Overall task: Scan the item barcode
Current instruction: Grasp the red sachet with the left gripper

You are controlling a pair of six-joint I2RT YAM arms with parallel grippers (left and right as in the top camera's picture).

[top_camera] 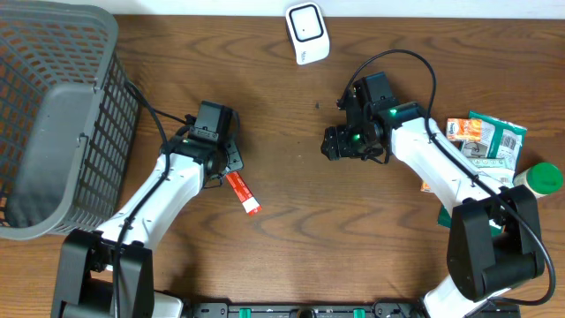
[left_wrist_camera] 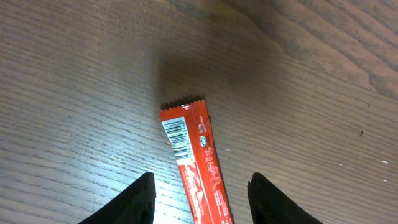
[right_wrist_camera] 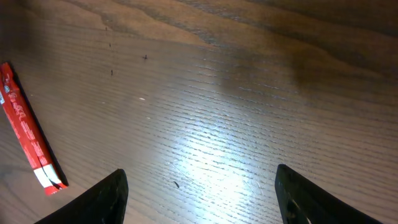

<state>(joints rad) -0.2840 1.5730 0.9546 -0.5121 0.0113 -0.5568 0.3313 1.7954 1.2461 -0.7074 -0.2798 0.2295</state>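
Dark wood desk [top_camera: 282, 238], basket [top_camera: 53, 115] at back-left corner, scanner [top_camera: 307, 32] at back edge, red packet [top_camera: 241, 193] flat left of centre, left gripper [left_wrist_camera: 200, 186] parted astride it, right gripper [right_wrist_camera: 199, 186] wide, empty, snacks [top_camera: 484, 137] at right edge partly hidden

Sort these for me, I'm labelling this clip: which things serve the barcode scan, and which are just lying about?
For the job: red packet, white scanner.
Lying about: grey basket, snack packs, green-capped bottle.
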